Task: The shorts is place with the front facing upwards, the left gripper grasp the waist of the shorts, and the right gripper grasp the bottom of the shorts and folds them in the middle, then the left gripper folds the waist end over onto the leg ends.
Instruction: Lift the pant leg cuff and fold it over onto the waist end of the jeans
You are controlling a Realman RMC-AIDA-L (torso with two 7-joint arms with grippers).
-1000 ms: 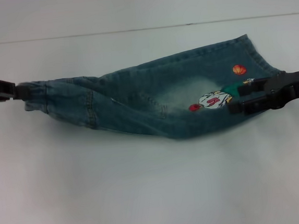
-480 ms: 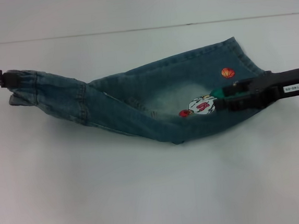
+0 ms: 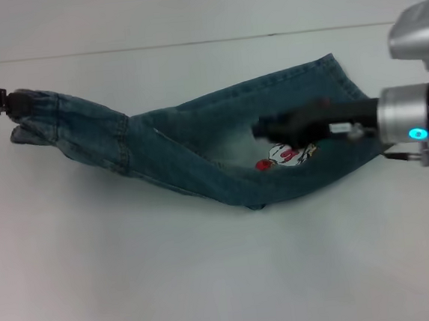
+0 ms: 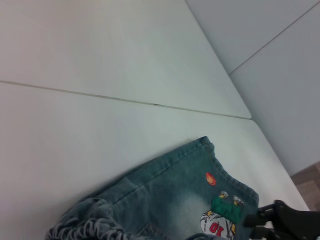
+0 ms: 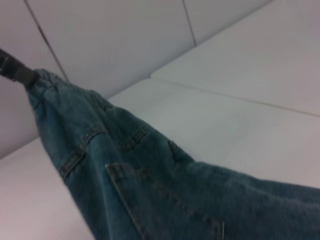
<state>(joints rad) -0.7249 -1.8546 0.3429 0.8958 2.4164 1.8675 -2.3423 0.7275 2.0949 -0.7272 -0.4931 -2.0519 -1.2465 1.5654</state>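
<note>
One end effector holds your shorts (image 3: 221, 149), with one end raised above the table (image 3: 210, 281). Your left end effector (image 3: 5, 104) is clamped on the bunched waist, keeping that end raised and taut. Your right end effector (image 3: 268, 129) reaches over the leg end beside the cartoon patch (image 3: 285, 154); it is not gripping cloth yet. The denim slopes from the left grip down to the table, likely ready for the middle fold.

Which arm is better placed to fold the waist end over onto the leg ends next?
Left. The left gripper already pinches the shorts' waist; the right gripper is over the leg end.
</note>
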